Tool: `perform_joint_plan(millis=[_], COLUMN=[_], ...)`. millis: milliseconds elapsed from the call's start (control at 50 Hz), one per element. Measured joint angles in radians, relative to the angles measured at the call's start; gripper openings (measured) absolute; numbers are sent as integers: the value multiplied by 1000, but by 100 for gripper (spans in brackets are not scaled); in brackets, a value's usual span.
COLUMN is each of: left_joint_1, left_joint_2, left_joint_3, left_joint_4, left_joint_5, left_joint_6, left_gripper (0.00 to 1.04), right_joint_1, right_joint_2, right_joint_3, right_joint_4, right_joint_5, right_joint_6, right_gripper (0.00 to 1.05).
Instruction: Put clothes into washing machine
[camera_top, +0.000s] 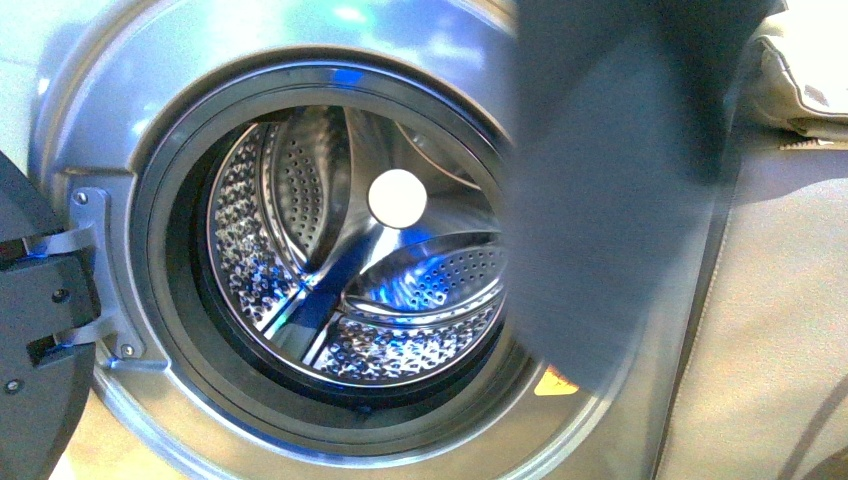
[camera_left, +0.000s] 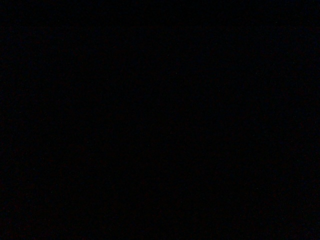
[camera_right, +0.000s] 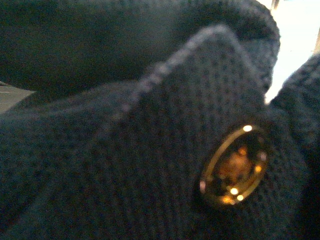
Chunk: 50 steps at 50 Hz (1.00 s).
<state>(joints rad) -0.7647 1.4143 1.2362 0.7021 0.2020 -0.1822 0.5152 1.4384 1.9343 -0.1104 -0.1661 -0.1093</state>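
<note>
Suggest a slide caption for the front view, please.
Navy garment hanging in front of the open washing machine, steel drum visible.

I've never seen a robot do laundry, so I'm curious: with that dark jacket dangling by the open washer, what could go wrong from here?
1. The clothes hang outside the drum, across the opening's right side; they may drape over the gasket instead of going in.
2. The metal snap button could catch on that rubber rim.
3. Fabric fills the right wrist view and the left wrist view is dark, so a slipping grip might go unnoticed.
</note>
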Motion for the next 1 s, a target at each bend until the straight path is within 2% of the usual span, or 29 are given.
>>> perform_joint_plan(millis=[200, 340, 400, 460, 619, 759, 999], left_joint_1=[3, 42, 61, 78, 146, 204, 235], left_joint_2=[29, 33, 33, 33, 33, 16, -69], left_joint_3=[22, 22, 22, 21, 8, -43, -215], left_joint_4=[-3, -3, -3, -3, 1, 23, 57], left_joint_5=[-93, -142, -153, -163, -177, -165, -102], left_joint_6=[10, 4, -3, -10, -55, -94, -92], left_gripper=[74, 49, 40, 33, 8, 7, 7], right_joint_1=[0, 0, 0, 0, 0, 0, 0], right_joint_2=[0, 0, 0, 0, 0, 0, 0], right_joint_3=[0, 0, 0, 0, 0, 0, 0], right_joint_4=[0, 0, 0, 0, 2, 3, 4], right_joint_5=[0, -1, 0, 0, -1, -1, -3], right_joint_6=[0, 0, 0, 0, 0, 1, 1], right_gripper=[24, 25, 35, 41, 71, 99, 97])
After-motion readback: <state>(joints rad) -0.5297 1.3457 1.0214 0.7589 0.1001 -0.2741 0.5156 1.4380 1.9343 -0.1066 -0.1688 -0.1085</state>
